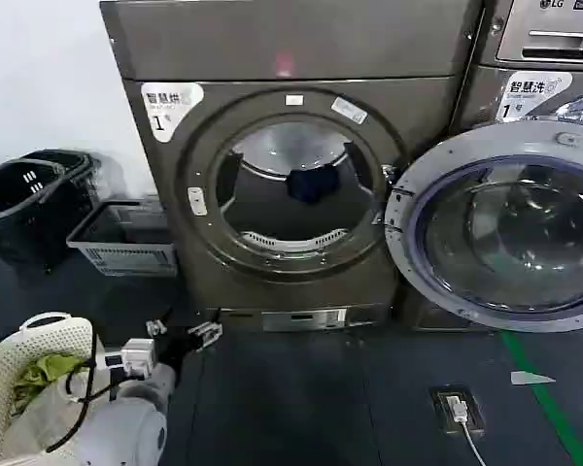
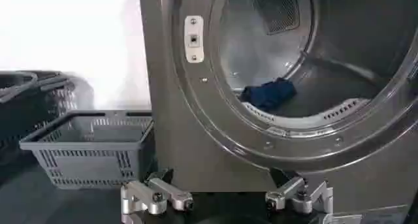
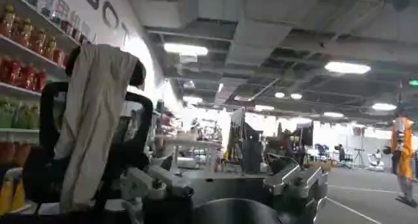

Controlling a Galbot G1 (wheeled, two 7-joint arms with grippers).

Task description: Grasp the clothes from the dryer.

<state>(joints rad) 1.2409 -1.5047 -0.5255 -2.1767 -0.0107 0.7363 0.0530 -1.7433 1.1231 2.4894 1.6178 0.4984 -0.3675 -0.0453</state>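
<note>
Large bronze-grey front-loading dryer (image 1: 291, 184), brushed metal casing, round port, door swung open to the robot's right. Small dark navy-blue clothes (image 1: 313, 183), soft crumpled fabric, lie on the floor of the smooth steel drum, far smaller than the port; also visible in the left wrist view (image 2: 268, 93) just behind the perforated inner rim. Left pincer (image 1: 189, 335) low in front of the dryer's base panel, metal fingers (image 2: 157, 198) spread wide, holding nothing. Right pincer (image 3: 225, 189) points away toward the room, fingers parted, empty. Grey slatted plastic basket (image 1: 121, 238) on the floor beside the dryer.
</note>
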